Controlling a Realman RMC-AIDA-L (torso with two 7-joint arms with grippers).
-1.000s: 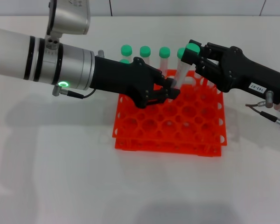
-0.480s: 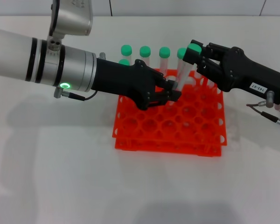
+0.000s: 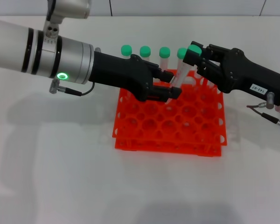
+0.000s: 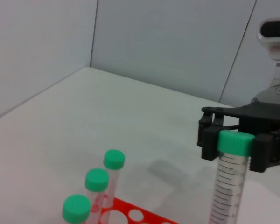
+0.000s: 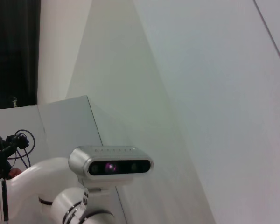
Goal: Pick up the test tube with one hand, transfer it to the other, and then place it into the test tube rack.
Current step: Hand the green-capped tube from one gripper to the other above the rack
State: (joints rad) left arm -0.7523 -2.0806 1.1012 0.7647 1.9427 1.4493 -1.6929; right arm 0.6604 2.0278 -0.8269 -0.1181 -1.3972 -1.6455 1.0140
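Observation:
The test tube [image 3: 181, 70] leans tilted above the back of the orange-red test tube rack [image 3: 168, 126], green cap uppermost. My right gripper [image 3: 196, 57], the one with the white label, is shut on the tube's cap. My left gripper [image 3: 173, 83], on the arm with the green ring, stands open with a finger on either side of the tube's lower end. In the left wrist view the test tube [image 4: 228, 186] hangs upright from the right gripper [image 4: 235, 144], over the rack [image 4: 135, 215].
Several other green-capped tubes [image 3: 145, 51] stand in the rack's back row, close behind both grippers; three of them [image 4: 97, 179] show in the left wrist view. White table surrounds the rack. The right wrist view shows walls and my left arm with its wrist camera [image 5: 110, 165].
My left gripper's fingers have spread apart off the tube's lower end and the left arm has shifted slightly back. The right gripper and the tube have barely moved.

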